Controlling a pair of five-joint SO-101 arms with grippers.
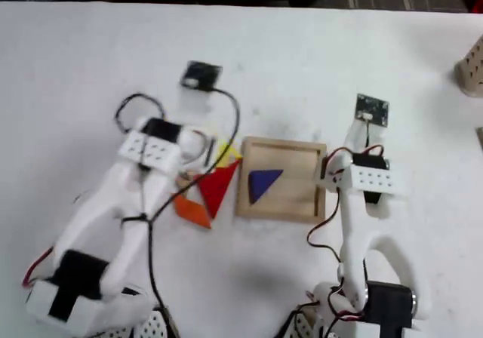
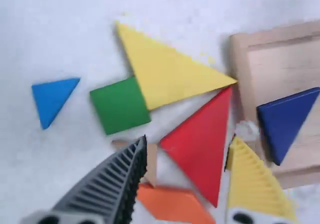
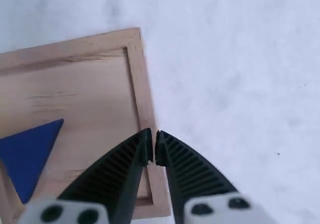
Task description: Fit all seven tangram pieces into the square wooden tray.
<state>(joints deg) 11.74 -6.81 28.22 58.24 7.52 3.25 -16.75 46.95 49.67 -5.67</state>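
The square wooden tray (image 1: 245,178) lies mid-table with a dark blue triangle (image 1: 264,183) inside it. Left of the tray, loose pieces cluster: a big yellow triangle (image 2: 165,76), a green square (image 2: 120,105), a red triangle (image 2: 200,139), an orange piece (image 2: 175,206) and a small light blue triangle (image 2: 50,99). My left gripper (image 2: 190,140) is open, hanging over the red triangle (image 1: 219,187) with one finger on each side. My right gripper (image 3: 152,144) is shut, its tips just over the tray's rim (image 3: 145,94), across the tray from the dark blue triangle (image 3: 27,156).
A small tan piece (image 2: 150,161) peeks out beside the left gripper's black finger (image 2: 115,179). A black cable (image 1: 234,119) loops over the table behind the pieces. A pale perforated object (image 1: 472,66) stands at the far right edge.
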